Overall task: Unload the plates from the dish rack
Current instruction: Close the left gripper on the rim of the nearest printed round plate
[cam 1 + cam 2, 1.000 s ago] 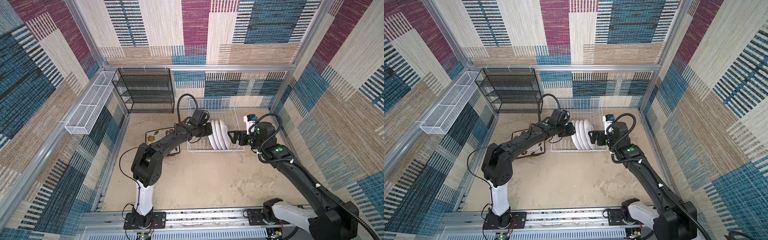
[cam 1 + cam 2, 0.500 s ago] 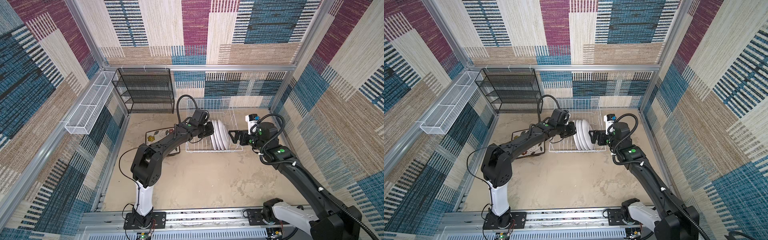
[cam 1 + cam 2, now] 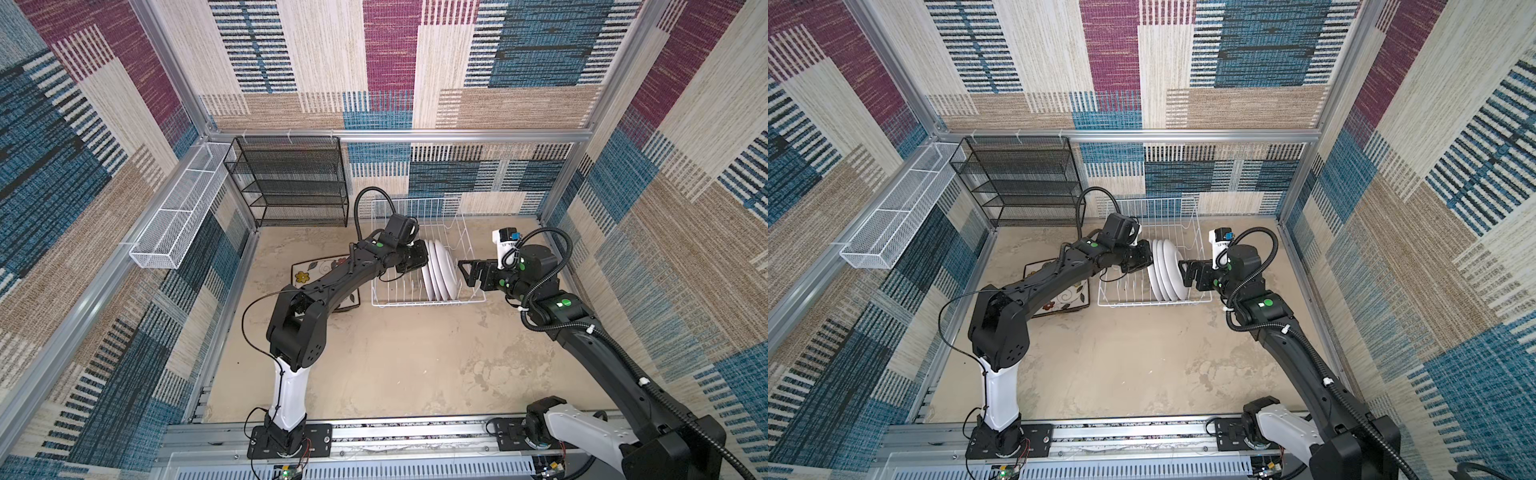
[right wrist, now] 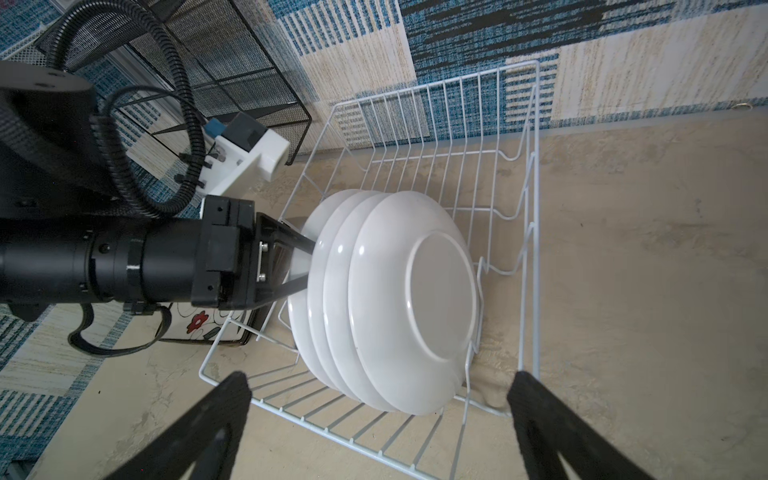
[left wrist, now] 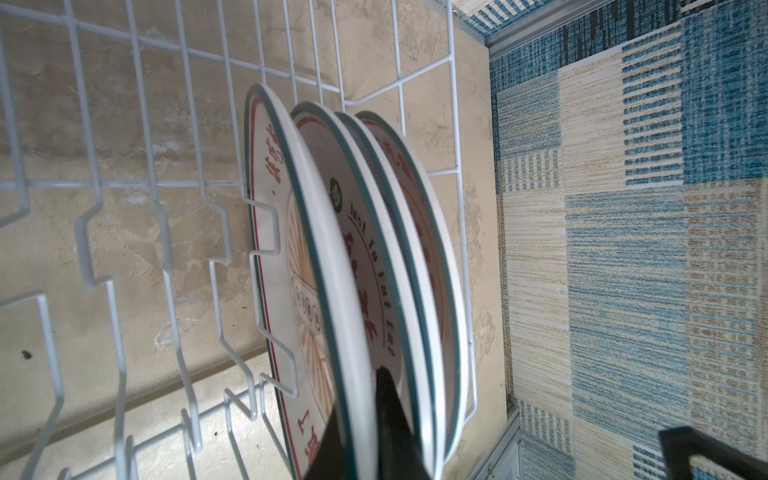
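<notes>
With the left fingers (image 5: 390,415) pinched on one of four round plates (image 4: 374,291) upright in the rack (image 3: 415,210), seemingly the leftmost, it should be lifted straight up beside its neighbour while the wide-spread right fingers (image 4: 230,395) are held clear

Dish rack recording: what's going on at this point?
The left tool is shut on the rim of one of four round plates standing upright in the white dish rack. None has been lifted out yet. The right tool hangs open near the rack's other end, facing the plates' white backs and holding nothing. A square floral plate already lies flat on the table beside the rack.
</notes>
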Controlling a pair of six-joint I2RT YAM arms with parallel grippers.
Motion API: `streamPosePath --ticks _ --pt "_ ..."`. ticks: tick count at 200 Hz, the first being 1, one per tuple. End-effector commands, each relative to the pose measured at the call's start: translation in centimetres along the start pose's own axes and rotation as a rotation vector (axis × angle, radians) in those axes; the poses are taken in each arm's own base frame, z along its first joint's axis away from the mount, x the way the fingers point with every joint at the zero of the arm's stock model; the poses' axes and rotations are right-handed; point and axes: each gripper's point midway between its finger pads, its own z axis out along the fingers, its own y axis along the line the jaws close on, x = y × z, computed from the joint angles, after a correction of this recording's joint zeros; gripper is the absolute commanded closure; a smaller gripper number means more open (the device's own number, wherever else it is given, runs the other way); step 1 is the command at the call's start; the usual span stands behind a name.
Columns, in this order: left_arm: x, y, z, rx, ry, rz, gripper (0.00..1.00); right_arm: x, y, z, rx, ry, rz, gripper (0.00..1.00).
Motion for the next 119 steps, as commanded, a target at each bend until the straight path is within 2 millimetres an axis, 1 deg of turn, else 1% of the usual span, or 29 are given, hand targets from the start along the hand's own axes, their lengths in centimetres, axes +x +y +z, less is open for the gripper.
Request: streamPosePath --ticks 1,32,56,100,119 --pt "0.4 -0.9 -0.4 0.023 0.050 0.058 1.00 -1.2 0.2 -0.4 0.000 -0.041 -0.013 0.01" --pt "-0.3 -2.3 -1.6 0.048 0.032 0.084 1.00 -1.4 0.2 -0.3 0.004 -0.045 -0.017 0.01" --pt "-0.6 -2.8 -2.7 0.054 0.017 0.087 1.00 -1.5 0.3 -0.3 -0.002 -0.049 -0.017 0.01" --pt "-0.6 -3.1 -4.0 0.065 0.003 0.077 1.00 -1.7 0.4 -0.4 -0.004 -0.054 -0.020 0.01" --pt "-0.7 -3.4 -5.1 0.077 -0.014 0.072 1.00 -1.8 0.4 -0.5 -0.003 -0.060 -0.019 0.01"
